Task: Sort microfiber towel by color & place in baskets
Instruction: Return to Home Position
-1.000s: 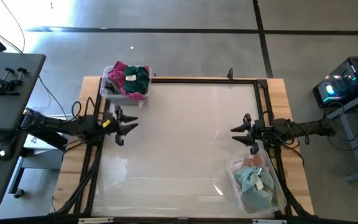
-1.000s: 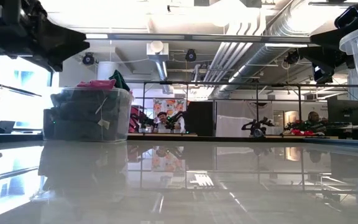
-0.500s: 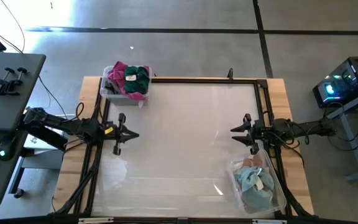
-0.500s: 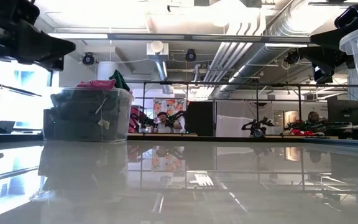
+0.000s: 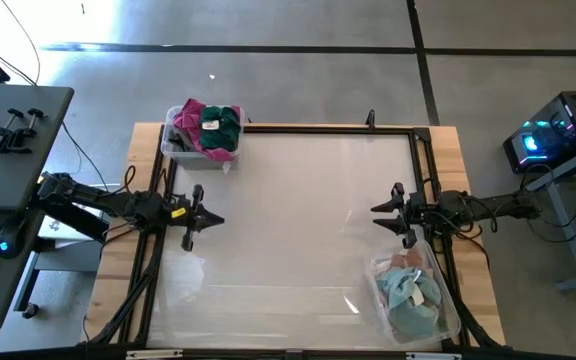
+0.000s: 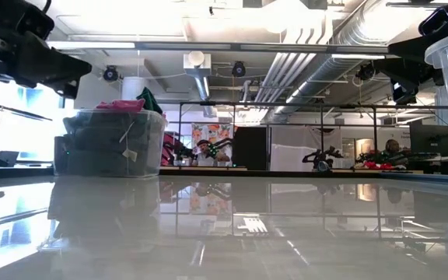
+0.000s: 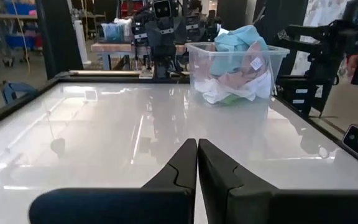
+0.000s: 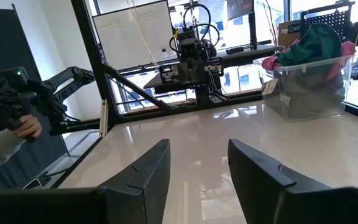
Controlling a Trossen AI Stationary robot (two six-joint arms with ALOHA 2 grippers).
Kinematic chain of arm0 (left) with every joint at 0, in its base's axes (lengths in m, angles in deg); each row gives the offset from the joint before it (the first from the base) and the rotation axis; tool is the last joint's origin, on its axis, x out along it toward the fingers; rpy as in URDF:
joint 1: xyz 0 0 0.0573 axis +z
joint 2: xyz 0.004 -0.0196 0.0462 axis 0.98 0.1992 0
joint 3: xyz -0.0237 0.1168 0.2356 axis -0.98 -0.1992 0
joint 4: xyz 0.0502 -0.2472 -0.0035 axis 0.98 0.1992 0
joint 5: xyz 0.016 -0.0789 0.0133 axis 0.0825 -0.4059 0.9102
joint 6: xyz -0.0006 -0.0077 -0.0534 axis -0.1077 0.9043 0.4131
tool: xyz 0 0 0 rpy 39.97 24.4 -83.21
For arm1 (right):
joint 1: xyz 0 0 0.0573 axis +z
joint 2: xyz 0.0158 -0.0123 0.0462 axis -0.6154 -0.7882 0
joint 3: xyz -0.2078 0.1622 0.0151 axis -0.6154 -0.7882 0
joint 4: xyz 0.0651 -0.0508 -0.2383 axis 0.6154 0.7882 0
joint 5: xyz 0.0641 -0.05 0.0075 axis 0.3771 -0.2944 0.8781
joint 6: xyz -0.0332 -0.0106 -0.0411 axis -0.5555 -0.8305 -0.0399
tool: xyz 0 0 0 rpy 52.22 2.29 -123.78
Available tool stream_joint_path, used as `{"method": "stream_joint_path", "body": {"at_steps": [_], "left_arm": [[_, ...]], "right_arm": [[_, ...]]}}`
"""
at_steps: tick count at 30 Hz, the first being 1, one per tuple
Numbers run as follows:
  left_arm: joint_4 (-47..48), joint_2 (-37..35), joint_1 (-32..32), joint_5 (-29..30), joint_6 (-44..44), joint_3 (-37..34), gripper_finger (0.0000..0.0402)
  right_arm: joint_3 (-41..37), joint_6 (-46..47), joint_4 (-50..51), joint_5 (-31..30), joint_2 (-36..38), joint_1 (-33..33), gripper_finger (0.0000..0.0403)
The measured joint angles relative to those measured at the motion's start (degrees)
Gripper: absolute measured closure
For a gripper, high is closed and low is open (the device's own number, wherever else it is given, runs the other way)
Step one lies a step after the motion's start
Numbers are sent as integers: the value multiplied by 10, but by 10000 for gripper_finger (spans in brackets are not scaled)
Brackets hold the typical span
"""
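Observation:
Two clear baskets stand on the white table. The small one (image 5: 201,135) (image 8: 306,78) at the far left corner holds pink and dark green towels. The larger one (image 5: 413,300) (image 7: 235,74) at the near right corner holds light blue, peach and white towels. My left gripper (image 5: 212,218) (image 7: 197,149) hovers level over the table's left side, shut on nothing. My right gripper (image 5: 378,216) (image 8: 197,155) hovers level over the right side, just beyond the larger basket, open with nothing between its fingers. No towel lies loose on the table.
A black frame (image 5: 318,128) borders the glossy table top. The stretch between the two grippers (image 5: 288,230) holds no object. Beyond the table, a person's hand (image 8: 17,124) holds a dark device, and other robot rigs (image 7: 163,25) stand in the room.
My left gripper has shut on nothing; its fingers stood spread a second ago. It has also swung a little toward the table's near edge and sunk slightly. The towels and baskets have kept still.

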Motion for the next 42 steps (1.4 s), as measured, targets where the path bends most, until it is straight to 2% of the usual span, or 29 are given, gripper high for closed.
{"method": "stream_joint_path", "body": {"at_steps": [8,14,21,24,28,30,32,37,39,42], "left_arm": [[1,0,0,0,13,0,397],[1,0,0,0,13,0,397],[0,0,0,2,13,0,397],[-1,0,0,2,13,0,397],[0,0,0,2,13,0,397],[0,0,0,2,13,0,397],[0,0,0,4,10,0,397],[1,0,0,7,-8,0,397],[1,0,0,7,-19,0,397],[1,0,0,7,-29,0,397]], "right_arm": [[0,2,-1,-13,0,0,247],[0,67,-6,-37,0,-1,247],[1,40,-2,-41,0,-10,252],[1,22,-2,-45,0,-20,281],[1,-9,-2,-52,0,-32,366],[1,-11,-1,-52,0,-37,393],[12,-11,29,-64,0,-41,389],[72,-6,181,-159,1,-43,400],[83,0,182,-157,1,-43,398],[76,-10,145,-107,1,-37,401]]}}
